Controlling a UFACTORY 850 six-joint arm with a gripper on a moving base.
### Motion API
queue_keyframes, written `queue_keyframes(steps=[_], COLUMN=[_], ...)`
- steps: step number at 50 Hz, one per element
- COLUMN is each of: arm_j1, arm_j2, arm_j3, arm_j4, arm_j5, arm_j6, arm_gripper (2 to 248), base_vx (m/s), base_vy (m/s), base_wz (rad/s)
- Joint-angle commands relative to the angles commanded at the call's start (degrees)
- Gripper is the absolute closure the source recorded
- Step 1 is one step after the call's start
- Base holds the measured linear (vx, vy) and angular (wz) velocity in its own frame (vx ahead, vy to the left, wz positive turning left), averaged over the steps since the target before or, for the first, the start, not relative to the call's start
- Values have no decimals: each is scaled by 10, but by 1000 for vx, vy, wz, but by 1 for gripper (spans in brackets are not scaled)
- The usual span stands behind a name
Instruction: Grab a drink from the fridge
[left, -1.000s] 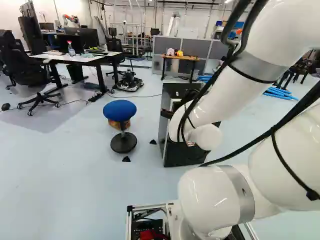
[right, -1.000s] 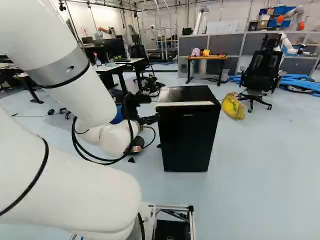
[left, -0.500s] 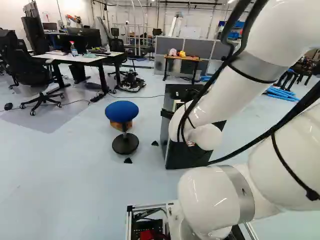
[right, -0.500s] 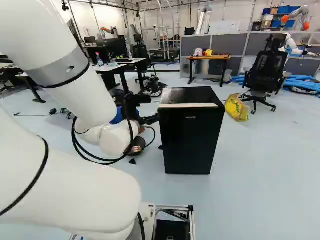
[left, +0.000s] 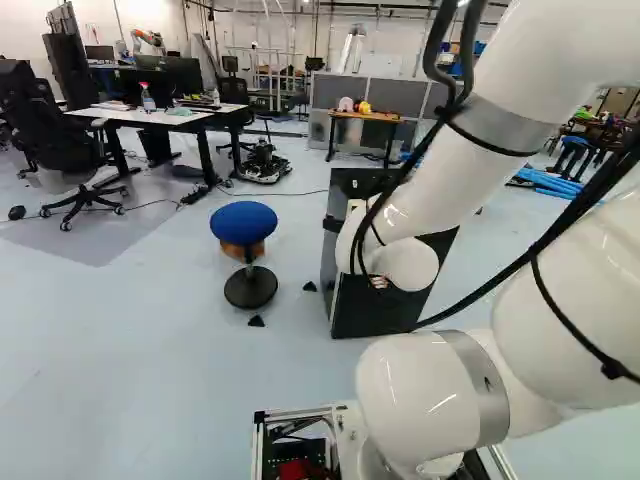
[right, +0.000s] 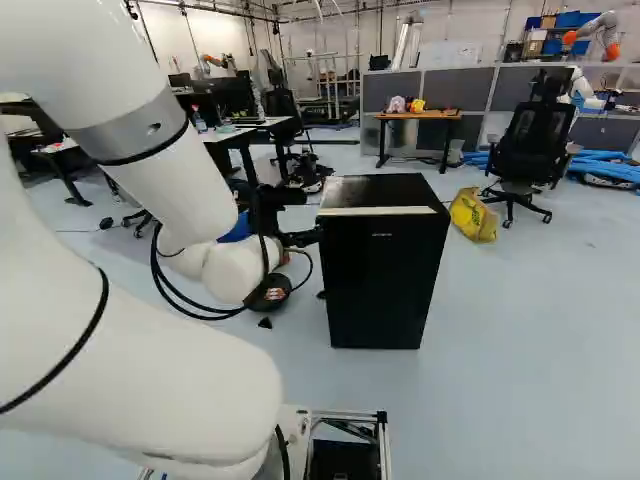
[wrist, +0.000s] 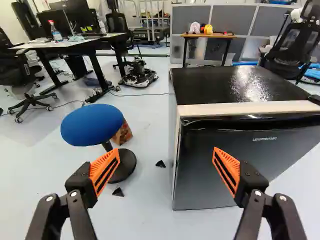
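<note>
Pale floor (right: 520, 400) runs under the fridge (right: 375, 188), centre of the right base view, its door (right: 385, 290) shut. Drink: out of sight, presumably inside. Claw (wrist: 166, 150) spread wide, holding nothing. Best hook one finger behind the door's edge nearer the stool (wrist: 92, 125), then swing it slowly along its arc.

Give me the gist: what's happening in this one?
A robot arm is set to fetch a drink from the black fridge, but nothing is being handled. Its gripper hangs open and empty before the fridge's front, near one edge. The door looks closed, and no drink is out yet.
</note>
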Motion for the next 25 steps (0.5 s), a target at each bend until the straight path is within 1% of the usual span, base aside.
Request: queue_keyframes(steps=[10,25], arm_j1=[5,17], arm_j2=[-18,-42], arm_j3=[-16,-38], arm_j4=[43,115], arm_j5=[-14,-14], arm_j6=[0,0], arm_gripper=[3,3], base_vx=[0,0], base_vy=[0,0], base_wz=[0,0])
